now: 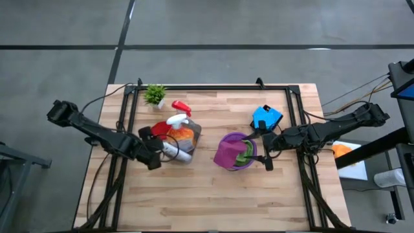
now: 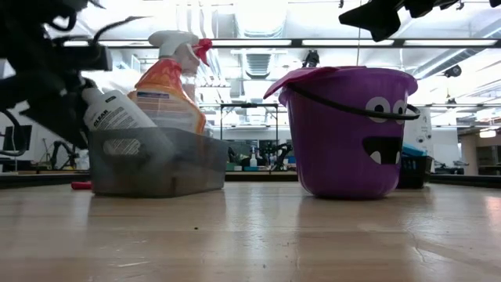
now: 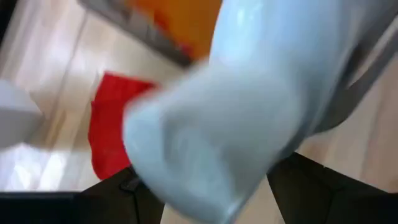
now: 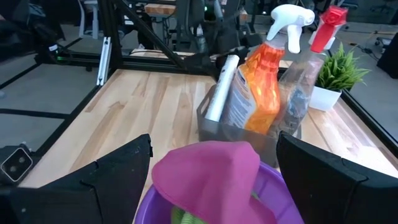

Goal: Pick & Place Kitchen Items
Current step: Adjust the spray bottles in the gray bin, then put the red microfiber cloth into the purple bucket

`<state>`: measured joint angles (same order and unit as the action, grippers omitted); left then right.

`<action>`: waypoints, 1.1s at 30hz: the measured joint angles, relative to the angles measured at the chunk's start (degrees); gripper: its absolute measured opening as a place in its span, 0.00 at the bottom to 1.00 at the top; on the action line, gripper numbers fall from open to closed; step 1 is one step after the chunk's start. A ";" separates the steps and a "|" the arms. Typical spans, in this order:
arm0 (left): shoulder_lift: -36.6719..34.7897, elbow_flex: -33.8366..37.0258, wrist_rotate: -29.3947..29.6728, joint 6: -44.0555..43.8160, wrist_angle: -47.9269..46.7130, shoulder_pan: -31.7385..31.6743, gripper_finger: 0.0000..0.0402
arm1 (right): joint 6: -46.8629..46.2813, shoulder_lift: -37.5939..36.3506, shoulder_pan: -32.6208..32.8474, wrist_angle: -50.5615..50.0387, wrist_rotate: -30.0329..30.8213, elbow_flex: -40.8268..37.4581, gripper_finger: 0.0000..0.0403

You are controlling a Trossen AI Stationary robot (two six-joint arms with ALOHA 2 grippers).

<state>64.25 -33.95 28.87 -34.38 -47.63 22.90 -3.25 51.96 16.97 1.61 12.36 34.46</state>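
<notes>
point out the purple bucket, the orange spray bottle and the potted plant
purple bucket (image 2: 337, 149), low view, bare front wall left of the painted face
orange spray bottle (image 4: 261, 93), right wrist view, orange body
potted plant (image 1: 154, 94), high view, green leaves

The high view is evenly lit and rather soft, with only faint shadows under the arms on the wooden table (image 1: 213, 194). In the low view the ceiling lights in the upper part of the frame are very bright – the background is washed out and the dark arm at the upper left is almost a silhouette. The purple bucket (image 2: 348, 133) and the grey bin (image 2: 156, 160) are sharp, and the near table surface at the bottom is a little blurred, with pale reflections. The left wrist view is strongly out of focus – the white bottle (image 3: 249, 106) fills the frame as a smooth blur. In the right wrist view the magenta cloth (image 4: 208, 174) at the bottom is slightly soft, and the orange spray bottle (image 4: 264, 87) is clearer.
</notes>
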 joint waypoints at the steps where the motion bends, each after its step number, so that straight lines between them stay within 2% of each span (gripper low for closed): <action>1: 0.00 -0.78 0.34 1.07 0.02 0.00 0.62 | 0.00 0.00 0.01 0.00 0.00 -0.01 0.84; 13: -0.05 -8.71 5.14 12.14 5.65 0.04 0.62 | -0.01 0.00 0.15 -0.59 0.00 -0.07 0.84; 20: -0.02 -10.63 7.19 16.26 7.66 0.02 0.62 | -0.03 0.00 0.17 -0.81 0.00 -0.13 0.84; 28: -0.02 -10.74 7.34 14.25 5.88 0.00 0.62 | -1.10 0.00 0.20 -0.82 0.00 -1.28 0.84; 33: -0.02 -10.74 5.53 8.05 -2.18 0.00 0.62 | -1.74 0.00 0.34 -0.87 0.00 -2.08 0.84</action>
<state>64.23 -44.69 34.40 -26.34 -49.82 22.90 -4.98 51.96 17.31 0.74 12.36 32.38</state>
